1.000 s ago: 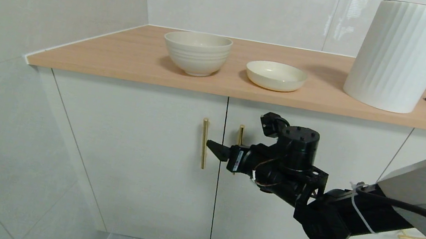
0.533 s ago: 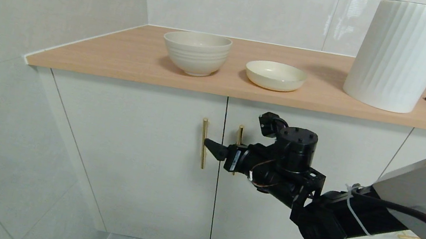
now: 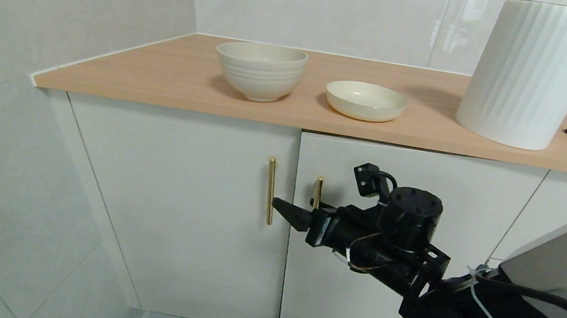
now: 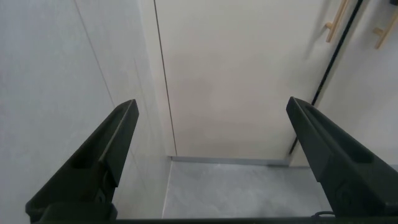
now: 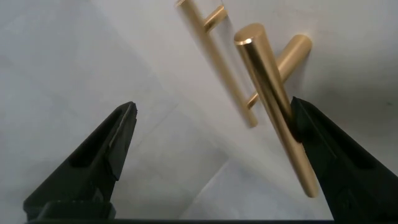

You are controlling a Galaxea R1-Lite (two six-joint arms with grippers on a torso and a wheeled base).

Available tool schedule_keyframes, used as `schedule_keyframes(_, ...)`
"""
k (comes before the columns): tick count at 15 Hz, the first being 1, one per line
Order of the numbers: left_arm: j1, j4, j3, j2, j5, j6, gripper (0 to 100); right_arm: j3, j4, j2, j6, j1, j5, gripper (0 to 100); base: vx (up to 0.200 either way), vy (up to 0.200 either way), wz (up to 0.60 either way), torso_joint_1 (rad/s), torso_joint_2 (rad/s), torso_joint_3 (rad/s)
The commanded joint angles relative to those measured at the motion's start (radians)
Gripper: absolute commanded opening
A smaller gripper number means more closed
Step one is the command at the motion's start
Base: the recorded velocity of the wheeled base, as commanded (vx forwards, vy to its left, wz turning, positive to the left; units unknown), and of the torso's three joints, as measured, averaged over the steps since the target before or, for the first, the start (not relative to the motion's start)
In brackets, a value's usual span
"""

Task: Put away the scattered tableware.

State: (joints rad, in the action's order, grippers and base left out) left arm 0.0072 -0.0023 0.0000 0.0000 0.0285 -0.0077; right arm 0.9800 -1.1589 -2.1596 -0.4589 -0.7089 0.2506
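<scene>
While the bowl (image 3: 259,69) and dish (image 3: 365,100) sit on the counter (image 3: 157,78), the right gripper (image 3: 288,212), spread wide, has one finger against the gold handle (image 3: 318,191) of the cupboard door (image 3: 432,176), which stands slightly ajar. Opening the cupboard seems the step in hand; the next move calls for pulling the door wider.

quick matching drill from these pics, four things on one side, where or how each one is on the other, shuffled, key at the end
Things:
1. deep bowl
2. shallow dish
3. right cabinet door
4. right gripper

Place or state:
a. ajar, its edge standing out in front of the left door
b. open, at a gold handle
c. on the countertop, nearest the wall corner
d. on the countertop, between the deep bowl and the tall white cylinder

Pairs: 1-c, 2-d, 3-a, 4-b
</scene>
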Motion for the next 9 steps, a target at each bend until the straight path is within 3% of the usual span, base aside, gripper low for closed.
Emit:
schedule_keyframes(1,0.0,-0.001,0.0,0.0,0.001,0.0,100,-0.024,-0.01,0.003,-0.004,-0.001,0.027,100,0.0,0.0,0.0,0.0,0.0,0.0)
schedule_keyframes(9,0.0,-0.001,0.0,0.0,0.001,0.002,100,-0.169,-0.177,0.047,-0.079,-0.003,0.131,100,0.0,0.0,0.0,0.0,0.0,0.0)
